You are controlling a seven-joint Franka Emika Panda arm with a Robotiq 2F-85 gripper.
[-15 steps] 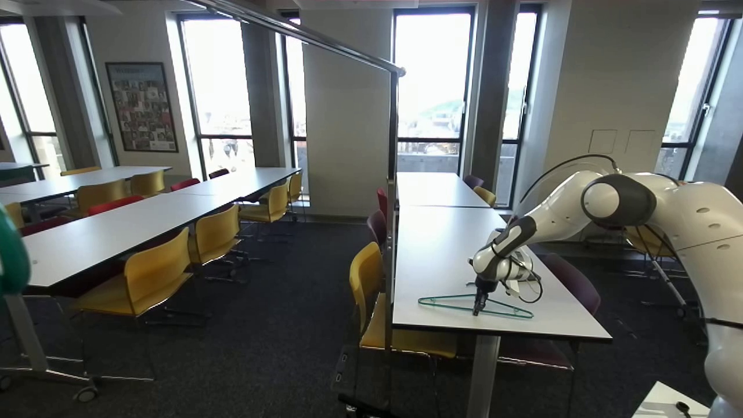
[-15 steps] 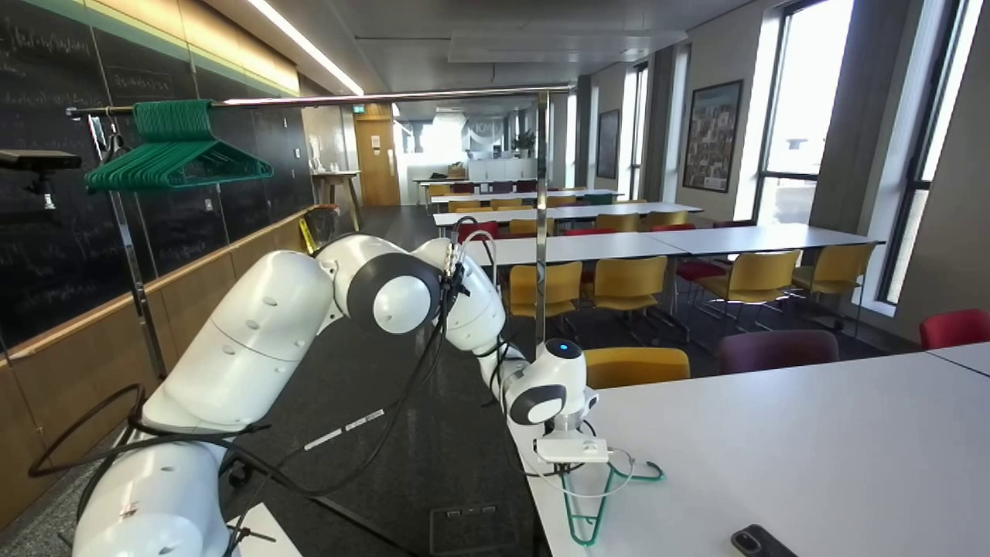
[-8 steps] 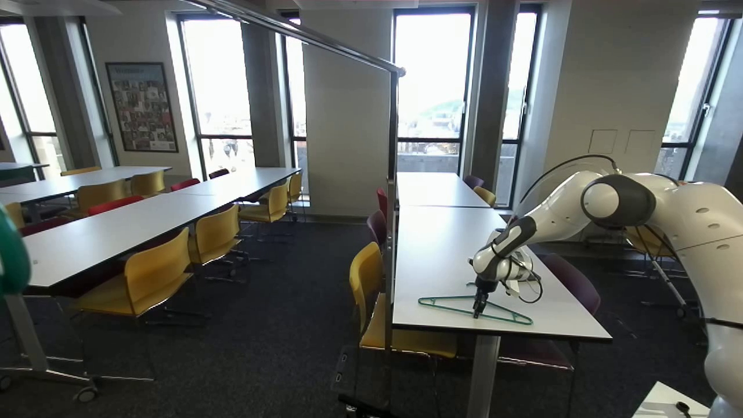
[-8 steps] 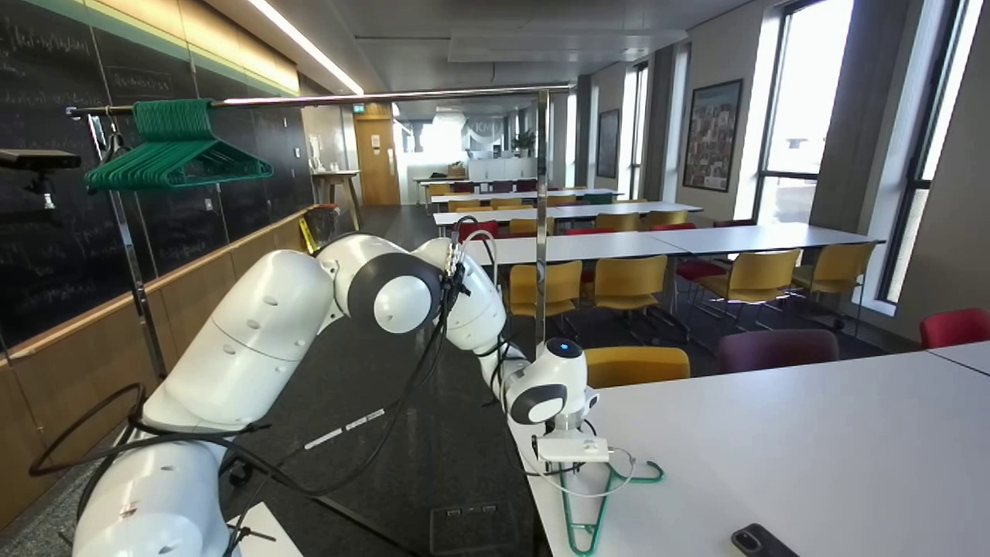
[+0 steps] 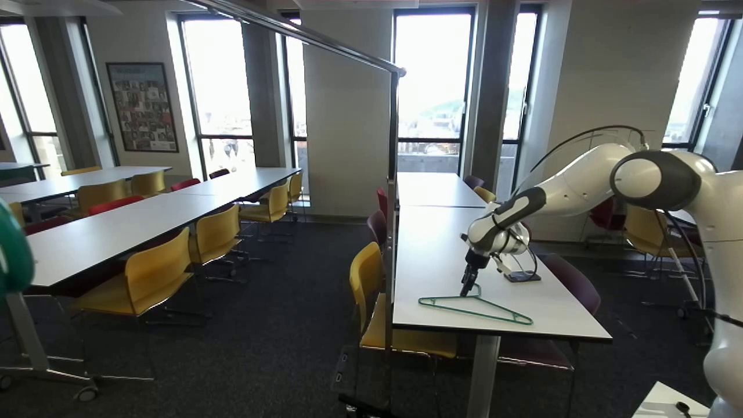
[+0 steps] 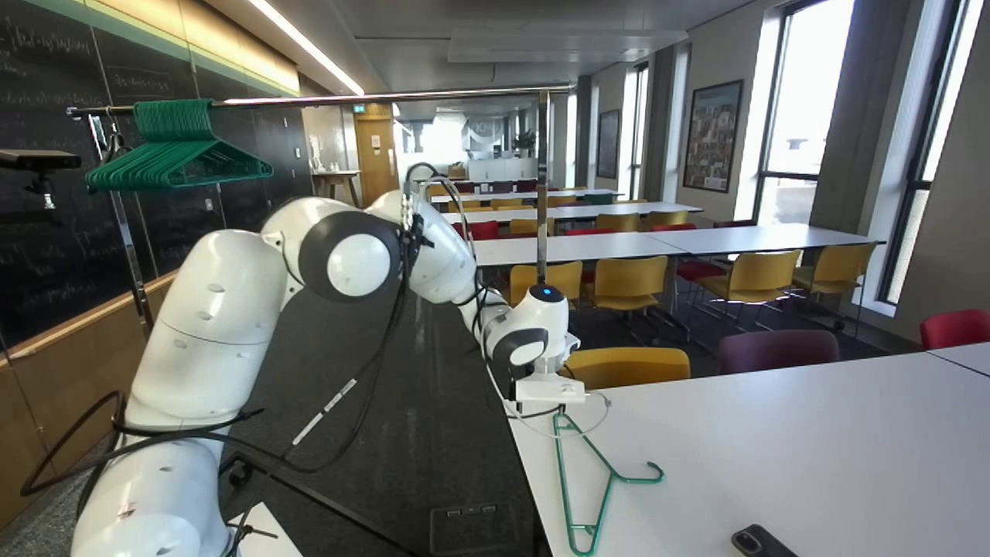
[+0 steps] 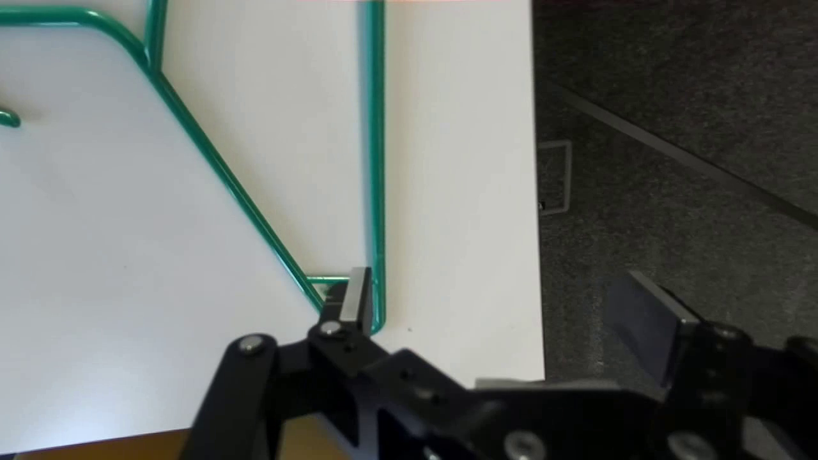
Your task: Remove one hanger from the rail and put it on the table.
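Hovering with jaws spread wide, your gripper (image 7: 498,295) is near the green hanger (image 7: 377,160), which lies flat on the white table (image 6: 758,449). Farther off, you have a bunch of hangers (image 6: 166,147) on the rail (image 6: 387,97).

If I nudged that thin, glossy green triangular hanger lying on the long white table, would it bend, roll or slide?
The green hanger would probably slide, not roll, as it lies flat on the smooth-looking white tabletop. It may be light, being only a slim open outline. It seems fairly stiff: its long bar runs straight.
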